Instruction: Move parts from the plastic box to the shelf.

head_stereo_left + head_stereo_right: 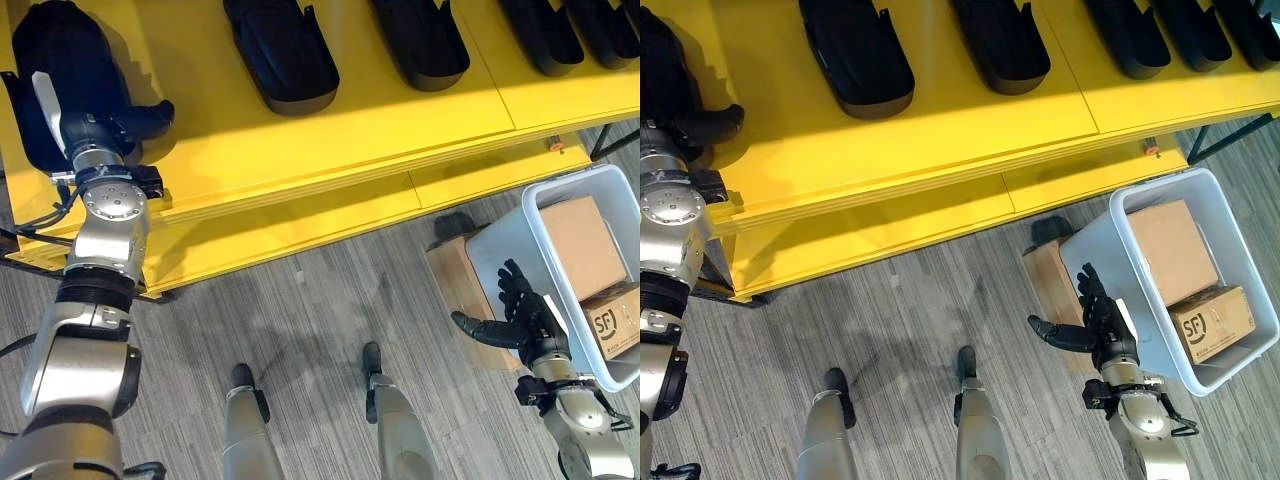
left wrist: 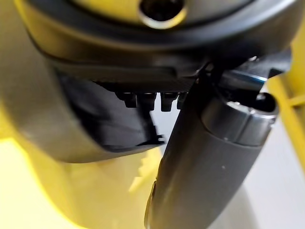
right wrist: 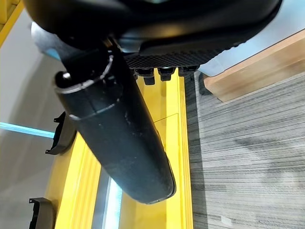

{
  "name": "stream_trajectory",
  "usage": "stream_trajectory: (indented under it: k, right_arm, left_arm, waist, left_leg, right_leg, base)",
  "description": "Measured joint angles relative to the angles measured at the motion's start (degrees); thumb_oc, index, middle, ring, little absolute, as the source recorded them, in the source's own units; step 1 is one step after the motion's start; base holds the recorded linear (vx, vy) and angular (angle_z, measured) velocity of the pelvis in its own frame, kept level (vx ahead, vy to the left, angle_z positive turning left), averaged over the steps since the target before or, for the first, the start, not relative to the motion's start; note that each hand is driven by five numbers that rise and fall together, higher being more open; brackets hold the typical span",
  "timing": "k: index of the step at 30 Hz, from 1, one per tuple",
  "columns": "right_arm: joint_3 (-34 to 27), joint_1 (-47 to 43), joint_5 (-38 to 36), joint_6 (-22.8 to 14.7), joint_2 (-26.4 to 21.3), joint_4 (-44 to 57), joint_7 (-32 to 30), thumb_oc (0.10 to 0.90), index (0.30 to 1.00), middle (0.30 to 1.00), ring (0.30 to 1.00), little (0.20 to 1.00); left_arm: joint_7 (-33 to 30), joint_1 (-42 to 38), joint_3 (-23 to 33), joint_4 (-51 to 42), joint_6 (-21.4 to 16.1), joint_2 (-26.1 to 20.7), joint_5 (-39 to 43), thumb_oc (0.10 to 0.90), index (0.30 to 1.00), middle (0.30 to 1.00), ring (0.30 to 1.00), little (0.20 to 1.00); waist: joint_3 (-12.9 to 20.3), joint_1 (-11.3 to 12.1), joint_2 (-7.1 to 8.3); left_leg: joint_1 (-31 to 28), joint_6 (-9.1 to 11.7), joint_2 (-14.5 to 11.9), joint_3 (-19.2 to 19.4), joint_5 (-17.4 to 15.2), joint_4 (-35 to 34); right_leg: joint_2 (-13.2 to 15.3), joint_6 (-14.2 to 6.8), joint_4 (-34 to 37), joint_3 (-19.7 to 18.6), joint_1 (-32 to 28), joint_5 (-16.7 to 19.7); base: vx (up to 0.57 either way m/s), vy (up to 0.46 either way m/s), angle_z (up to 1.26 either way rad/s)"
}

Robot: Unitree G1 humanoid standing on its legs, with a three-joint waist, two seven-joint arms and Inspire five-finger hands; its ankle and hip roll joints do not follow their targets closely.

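A yellow shelf (image 1: 350, 130) runs across the top and carries several black moulded parts (image 1: 285, 50). My left hand (image 1: 140, 118) reaches up onto the shelf at its far left end, against a large black part (image 1: 55, 60) that lies beneath the hand. At the lower right my right hand (image 1: 520, 312) is open, fingers spread, empty, hovering just outside the left wall of the white plastic box (image 1: 492, 250). The box stands tilted on the floor and holds two cardboard boxes (image 1: 580, 245), the nearer (image 1: 618, 322) with a printed side.
A brown cardboard or wooden block (image 1: 452, 280) sits under the plastic box's left side. The shelf's lower yellow board (image 1: 300, 225) juts out over the grey plank floor (image 1: 330, 310). A dark shelf leg (image 1: 610, 140) stands at the far right.
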State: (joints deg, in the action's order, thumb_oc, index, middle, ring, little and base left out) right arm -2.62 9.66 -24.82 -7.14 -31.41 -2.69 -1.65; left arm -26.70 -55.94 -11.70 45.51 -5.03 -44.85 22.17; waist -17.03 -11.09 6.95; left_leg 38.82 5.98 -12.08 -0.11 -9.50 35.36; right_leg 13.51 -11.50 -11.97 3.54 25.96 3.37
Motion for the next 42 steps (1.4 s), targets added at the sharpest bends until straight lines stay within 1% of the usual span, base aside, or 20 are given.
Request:
stream_trajectory:
  k: [2, 5, 9, 12, 16, 19, 21, 25, 29, 35, 36, 42]
  right_arm:
    - [0.01, -0.50, -0.01, 0.03, -0.35, 0.05, 0.05, 0.900, 1.000, 1.000, 1.000, 1.000]
    - [0.00, -1.39, -0.02, 0.05, -0.50, 0.06, 0.08, 0.900, 1.000, 1.000, 1.000, 1.000]
    - [0.00, -1.31, -0.04, 0.40, -0.56, 0.05, 0.08, 0.900, 1.000, 1.000, 1.000, 1.000]
    - [0.00, -1.26, -0.04, 1.15, -0.96, 0.06, 0.09, 0.900, 1.000, 1.000, 1.000, 1.000]
    - [0.00, -1.11, -0.07, 1.51, -1.05, 0.05, 0.12, 0.900, 1.000, 1.000, 1.000, 1.000]
    - [0.00, -1.07, -0.11, 2.18, -1.05, 0.05, 0.23, 0.900, 1.000, 1.000, 1.000, 1.000]
    - [0.00, -1.12, -0.11, 2.60, -1.05, 0.05, 0.67, 0.900, 1.000, 1.000, 1.000, 1.000]
    - [-0.01, -1.09, -0.11, 3.36, -1.04, 0.05, 1.30, 0.900, 1.000, 1.000, 1.000, 1.000]
    - [-0.03, -0.96, -0.11, 3.71, -1.05, 0.05, 1.39, 0.900, 1.000, 1.000, 1.000, 1.000]
    - [-0.12, -0.45, -0.11, 3.73, -1.04, 0.05, 1.44, 0.900, 1.000, 1.000, 1.000, 1.000]
    - [-0.15, -0.41, -0.10, 3.73, -1.04, 0.05, 1.58, 0.900, 1.000, 1.000, 1.000, 1.000]
    - [-0.23, -0.25, -0.08, 3.73, -1.04, 0.05, 1.89, 0.900, 1.000, 1.000, 1.000, 1.000]
  left_arm:
    - [1.51, -2.46, -2.00, 2.48, 0.07, -0.06, 0.70, 0.900, 1.000, 1.000, 1.000, 1.000]
    - [3.61, -3.70, -2.36, 3.81, 0.37, -0.04, 2.56, 0.900, 1.000, 1.000, 1.000, 1.000]
    - [5.37, -5.28, -2.98, 5.34, -0.09, 0.28, 8.63, 0.900, 1.000, 1.000, 1.000, 1.000]
    - [7.13, -8.46, -5.20, 6.96, 0.20, -0.19, 12.95, 0.900, 1.000, 1.000, 1.000, 1.000]
    - [10.20, -9.39, -6.68, 8.05, -0.12, -0.43, 13.74, 0.900, 1.000, 1.000, 1.000, 1.000]
    - [12.60, -10.44, -8.42, 8.58, 0.92, -1.33, 14.68, 0.900, 1.000, 1.000, 1.000, 1.000]
    - [13.94, -10.79, -8.92, 8.57, 1.48, -1.42, 14.53, 0.900, 1.000, 1.000, 1.000, 1.000]
    - [16.32, -10.89, -9.47, 8.72, 2.65, -1.38, 11.33, 0.900, 1.000, 1.000, 1.000, 1.000]
    - [17.30, -11.10, -10.47, 9.63, 3.51, -1.00, 8.11, 0.900, 1.000, 1.000, 1.000, 1.000]
    - [17.58, -11.26, -10.59, 11.40, 3.82, 0.40, 5.43, 0.900, 1.000, 1.000, 1.000, 1.000]
    - [17.58, -11.26, -10.58, 11.42, 3.85, 0.59, 4.41, 0.900, 1.000, 1.000, 1.000, 1.000]
    - [17.78, -11.25, -10.59, 11.86, 3.86, 1.10, 3.97, 0.900, 1.000, 1.000, 1.000, 1.000]
  waist:
    - [-0.02, -0.03, 0.05]
    - [-0.03, -0.09, 0.06]
    - [-0.03, -0.09, 0.06]
    - [-0.02, -0.01, 0.04]
    - [-0.01, -0.40, 0.02]
    - [0.01, -0.37, -0.01]
    - [0.03, -0.28, -0.06]
    - [0.15, -0.25, -0.30]
    - [0.34, -0.24, -0.69]
    - [0.83, -0.24, -1.63]
    - [0.87, -0.25, -1.71]
    - [0.90, -0.28, -1.76]
  left_leg:
    - [0.19, -0.06, 0.07, -0.06, -0.04, 0.29]
    - [0.16, -0.07, 0.07, -0.05, -0.06, 0.29]
    - [0.18, -0.10, 0.01, 0.02, -0.13, 0.44]
    - [0.93, -0.18, 0.03, -0.03, -0.18, 0.72]
    - [1.56, -0.58, 0.28, 0.12, -0.56, 1.68]
    - [1.64, -0.74, 0.28, 0.48, -0.71, 2.17]
    - [1.65, -0.76, 0.28, 0.47, -0.74, 2.17]
    - [1.65, -0.78, 0.35, 0.49, -0.75, 2.34]
    - [1.60, -0.79, 0.37, 0.61, -0.74, 2.42]
    - [1.60, -0.79, 0.38, 0.59, -0.74, 2.49]
    - [1.58, -0.78, 0.37, 0.57, -0.73, 2.53]
    - [1.53, -0.79, 0.37, 0.48, -0.72, 2.82]
  right_leg:
    - [0.06, -0.33, -0.07, 0.03, 0.03, 0.19]
    - [0.07, -0.38, -0.08, 0.02, 0.07, 0.22]
    - [0.07, -0.19, -0.10, -0.10, 0.14, 0.11]
    - [0.09, -0.10, -0.18, -0.10, 0.70, 0.06]
    - [0.35, -0.11, -0.39, -0.73, 1.31, 0.16]
    - [0.38, -0.32, -0.68, -1.29, 1.63, 0.29]
    - [0.39, -0.32, -0.75, -1.32, 1.62, 0.29]
    - [0.44, -0.32, -0.97, -1.38, 1.61, 0.29]
    - [0.44, -0.32, -1.15, -1.41, 1.61, 0.29]
    - [0.44, -0.32, -1.32, -1.41, 1.61, 0.29]
    - [0.43, -0.32, -1.39, -1.42, 1.62, 0.29]
    - [0.44, -0.32, -1.77, -1.46, 1.61, 0.29]
  base:
    - [0.00, 0.000, 0.00]
    - [0.00, 0.000, 0.00]
    - [0.00, 0.000, 0.00]
    - [0.00, 0.000, 0.00]
    - [0.00, 0.002, -0.01]
    - [0.00, 0.002, -0.04]
    - [0.00, 0.000, 0.00]
    - [0.00, 0.000, 0.00]
    - [0.00, 0.000, 0.00]
    - [0.00, 0.000, 0.00]
    - [0.00, 0.000, 0.00]
    - [0.00, 0.000, 0.00]
